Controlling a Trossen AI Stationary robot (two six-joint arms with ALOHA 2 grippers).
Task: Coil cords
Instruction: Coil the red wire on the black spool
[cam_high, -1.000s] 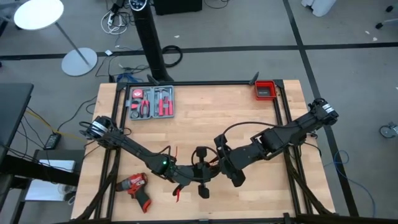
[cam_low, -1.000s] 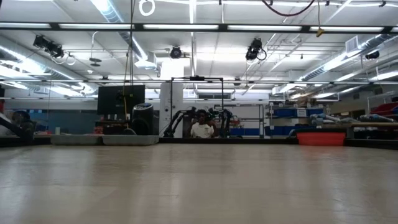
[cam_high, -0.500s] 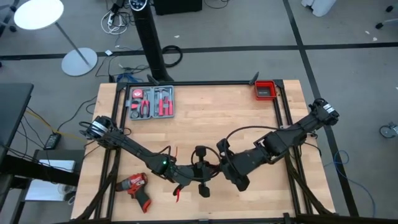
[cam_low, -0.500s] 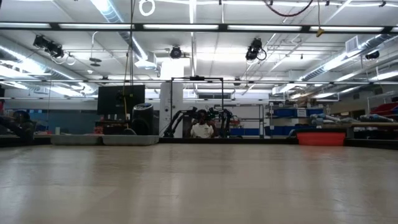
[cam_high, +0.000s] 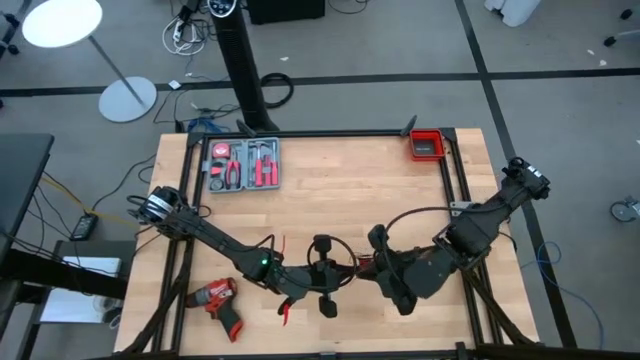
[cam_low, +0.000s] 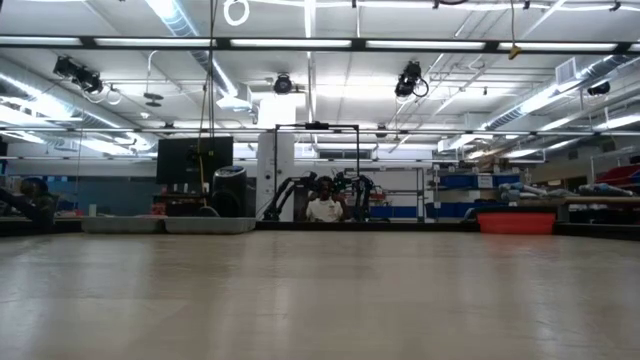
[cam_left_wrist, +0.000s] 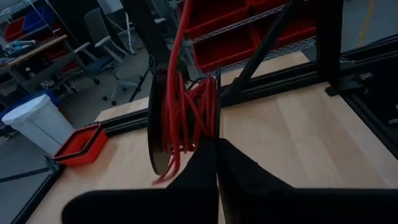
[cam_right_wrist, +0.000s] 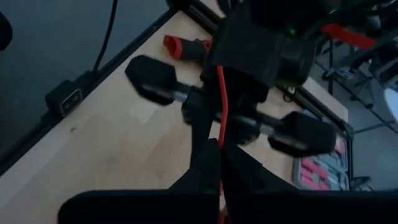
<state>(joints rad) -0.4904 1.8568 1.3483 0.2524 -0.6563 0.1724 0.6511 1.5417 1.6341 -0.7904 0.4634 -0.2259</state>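
Observation:
A black reel (cam_high: 323, 275) wound with the thin red cord (cam_left_wrist: 193, 112) hangs above the table's near middle. My left gripper (cam_left_wrist: 216, 155) is shut at the reel's wound middle, coming from the left (cam_high: 292, 283). A strand of the red cord (cam_right_wrist: 221, 93) runs from the reel to my right gripper (cam_right_wrist: 219, 158), which is shut on it just right of the reel (cam_high: 372, 265). In the right wrist view my left gripper shows as two black end pieces (cam_right_wrist: 152, 78) on an axle. Neither arm shows in the low view. My left gripper meets the reel at its wound core (cam_left_wrist: 202, 134), beside one black flange (cam_left_wrist: 158, 118); its own shut fingers hide the exact place of contact. It reaches in nearly level from the table's left. The reel sits clear of the table. My right gripper pinches a single strand of the red cord (cam_right_wrist: 221, 140) between its two fingers, slanting down from the table's right. The strand runs straight and taut from the reel to the fingers and passes on between them.
A red and black drill (cam_high: 215, 300) lies near the front left edge. A grey tray of red-handled tools (cam_high: 243, 165) sits at the far left and a red bin (cam_high: 425, 145) at the far right corner. Black frame rails run along the table's sides.
My right gripper has drawn back from the reel toward the table's right edge and a little toward the near edge, rising slightly. The reel has stayed in place.

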